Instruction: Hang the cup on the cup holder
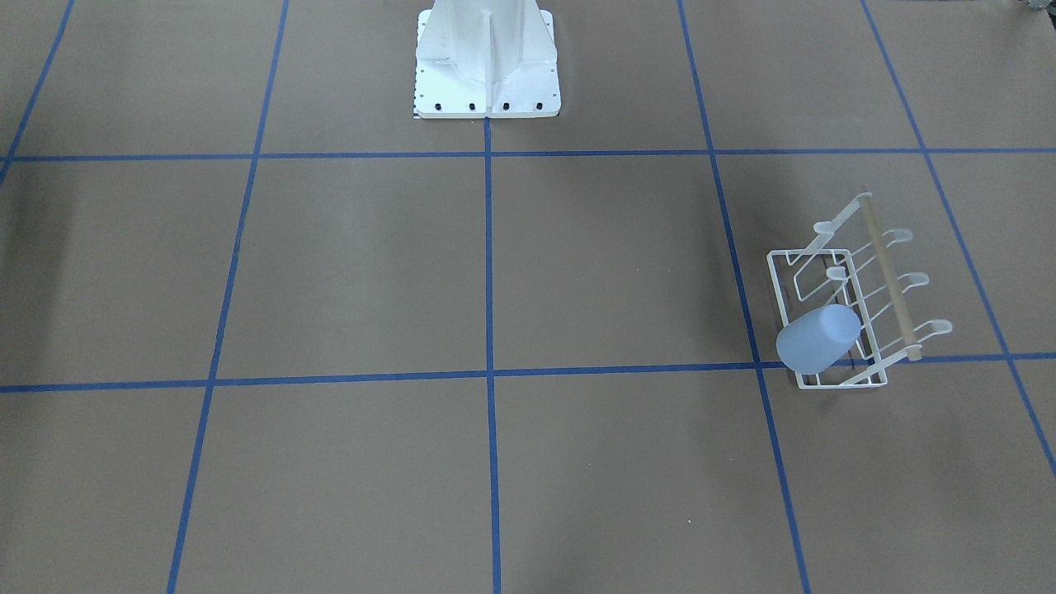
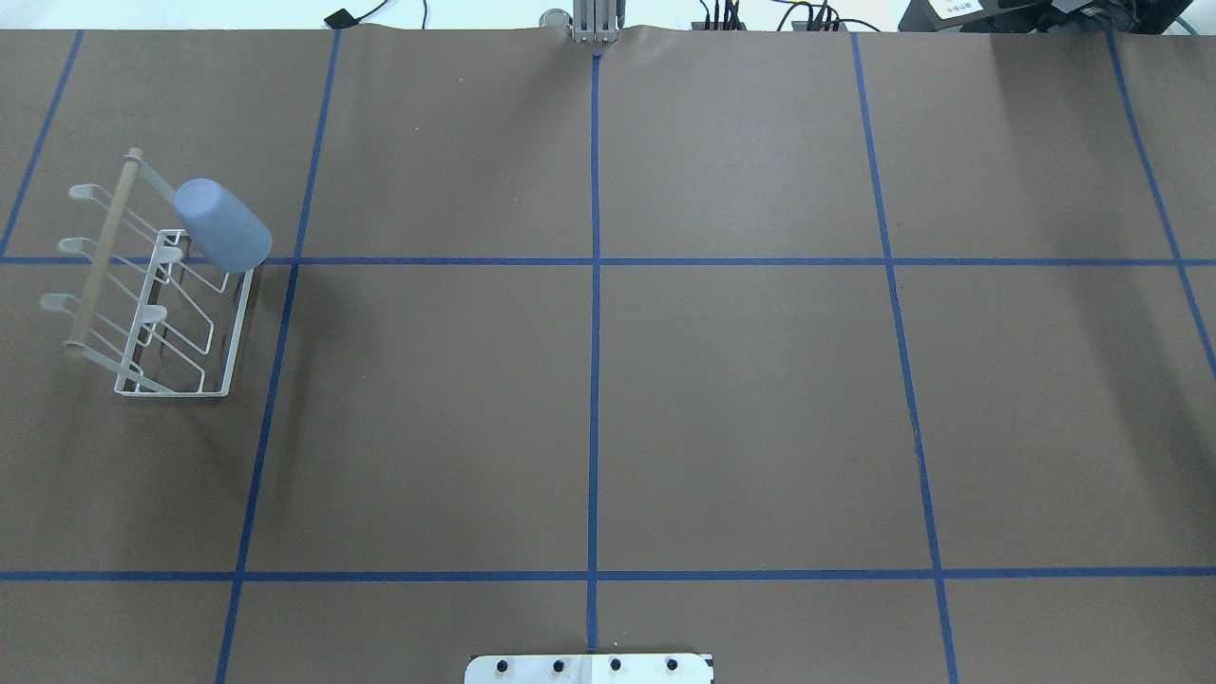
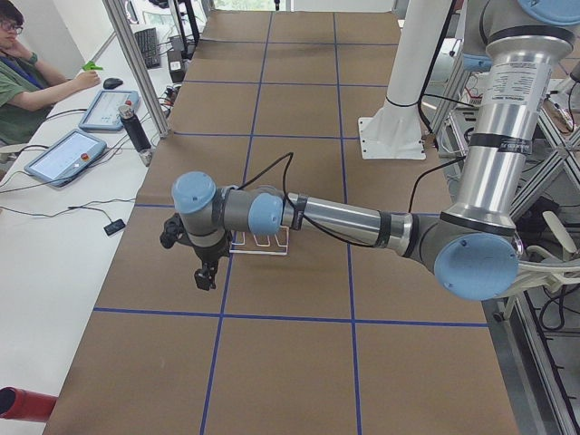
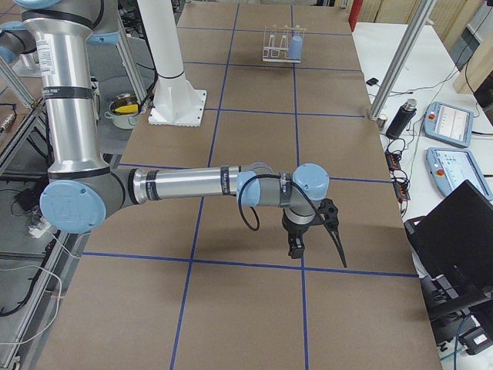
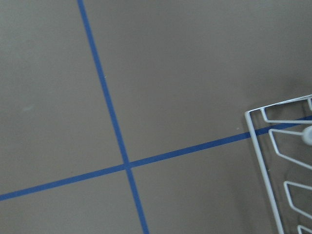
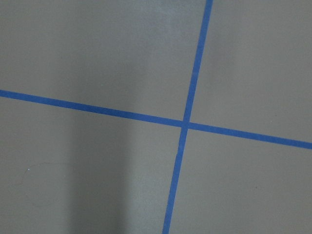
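The pale blue cup (image 1: 817, 338) sits mouth-down and tilted over a prong at one end of the white wire cup holder (image 1: 874, 272). In the overhead view the cup (image 2: 223, 225) is at the far end of the holder (image 2: 152, 313), at the table's left. My left gripper (image 3: 205, 276) hangs over the table just beside the holder, apart from the cup; I cannot tell if it is open or shut. A corner of the holder (image 5: 258, 141) shows in the left wrist view. My right gripper (image 4: 296, 245) hangs over bare table far from both; I cannot tell its state.
The robot's white base (image 1: 487, 58) stands at the middle of the table's robot side. Blue tape lines (image 2: 594, 332) grid the brown table. An operator (image 3: 23, 72) sits at a side desk with tablets (image 3: 63, 154). A laptop (image 4: 454, 231) stands past the right end.
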